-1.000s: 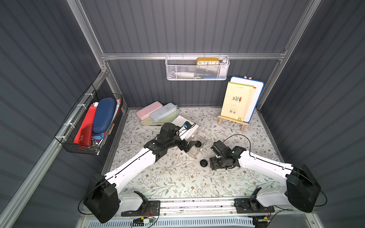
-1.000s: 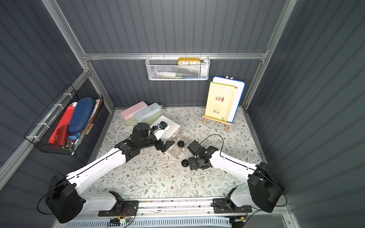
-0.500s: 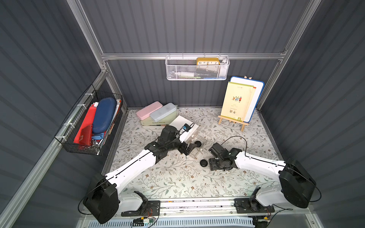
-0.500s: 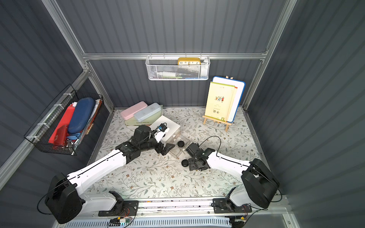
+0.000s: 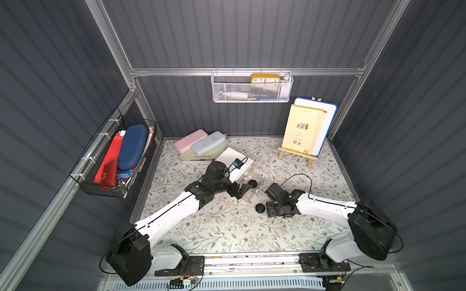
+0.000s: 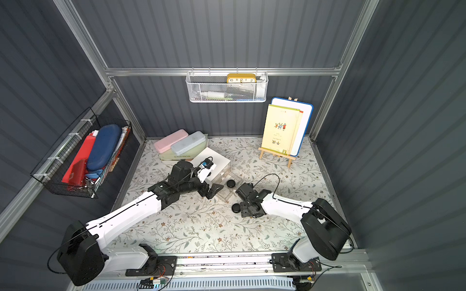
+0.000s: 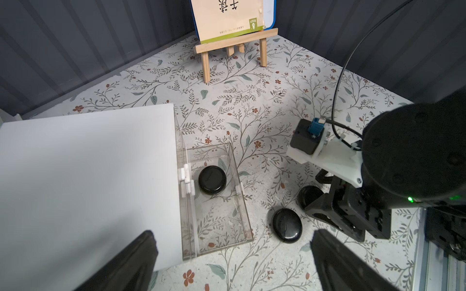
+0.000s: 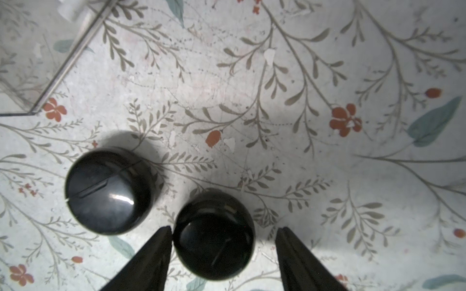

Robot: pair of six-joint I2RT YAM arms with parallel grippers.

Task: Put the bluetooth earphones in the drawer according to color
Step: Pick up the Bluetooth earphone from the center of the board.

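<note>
The drawer cabinet [image 5: 233,158] [image 6: 214,160] [image 7: 88,176] is a white cube, and its lowest clear drawer [image 5: 253,192] [image 7: 222,226] is pulled out. One glossy black bluetooth earphones case [image 5: 253,183] [image 6: 230,184] [image 7: 211,181] lies in that drawer. A second black case [image 5: 260,208] [image 6: 236,208] [image 7: 287,225] [image 8: 109,191] rests on the table. A third [image 8: 214,234] [image 7: 309,195] sits between the fingers of my right gripper [image 8: 224,228] [image 5: 271,205]: one finger touches it and the other stands apart, so the gripper is open. My left gripper [image 7: 234,252] [image 5: 242,191] hangs wide open and empty by the drawer's front.
Pink and blue pencil cases lie on a pale green box [image 5: 199,156] behind the cabinet. A wooden easel with a book [image 5: 302,131] stands at the back right. A black wire basket [image 5: 118,158] hangs on the left wall, a white mesh basket [image 5: 252,88] on the back wall.
My right gripper has shifted slightly left over the third black case and its jaws have narrowed round it. The left arm has barely moved.
</note>
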